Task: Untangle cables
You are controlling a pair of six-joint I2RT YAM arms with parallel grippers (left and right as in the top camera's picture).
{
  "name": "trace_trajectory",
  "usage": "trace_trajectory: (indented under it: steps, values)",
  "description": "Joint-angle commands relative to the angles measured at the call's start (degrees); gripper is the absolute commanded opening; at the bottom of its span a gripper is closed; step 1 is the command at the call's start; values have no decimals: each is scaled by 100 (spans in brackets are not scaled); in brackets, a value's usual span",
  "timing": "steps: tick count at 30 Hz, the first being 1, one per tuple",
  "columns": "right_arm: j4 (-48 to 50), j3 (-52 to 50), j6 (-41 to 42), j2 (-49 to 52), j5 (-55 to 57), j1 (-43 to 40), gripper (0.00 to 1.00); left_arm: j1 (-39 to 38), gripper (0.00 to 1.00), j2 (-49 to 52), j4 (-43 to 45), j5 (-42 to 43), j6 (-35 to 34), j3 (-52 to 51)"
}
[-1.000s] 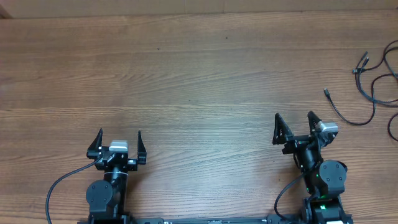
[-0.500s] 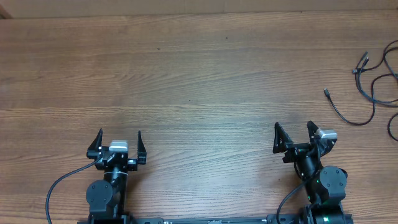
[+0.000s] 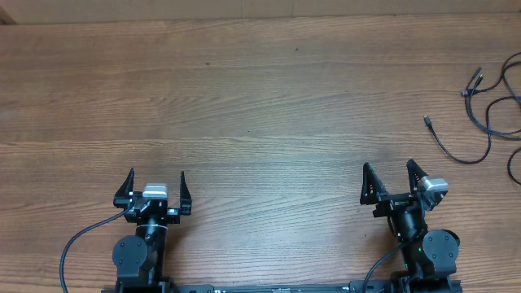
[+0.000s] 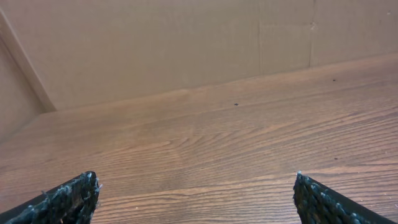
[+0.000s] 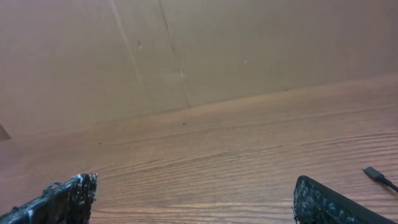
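The left claw (image 3: 156, 175) and the right claw (image 3: 388, 167) are both wide open and empty, so the right one should reach out to the cables (image 3: 429, 123) lying loose at the surface's (image 3: 260, 98) far right edge and pinch just one cord.

We keep both arms folded back at six o'clock. Our left gripper (image 3: 155, 175) sits toward seven o'clock, jaws spread wide, pointing to twelve. Our right gripper (image 3: 388, 167) sits toward five o'clock, jaws equally wide, pointing near twelve, both empty.
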Motion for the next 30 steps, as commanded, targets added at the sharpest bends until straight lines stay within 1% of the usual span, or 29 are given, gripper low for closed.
trace_trajectory:
  steps: [1, 23, 27, 30]
  values:
    - [13, -59, -2, -59, 57, 33, 100, 46, 100, -55, -7, -72, 129, -22]
    - [11, -59, -7, -59, 61, 31, 100, 46, 100, -55, -7, -72, 129, -22]
    - [15, -59, -240, -59, 42, 33, 100, 46, 100, -55, -9, -72, 129, -22]
    - [55, -59, -885, -59, -302, 33, 100, 46, 100, -55, -9, -72, 127, -22]
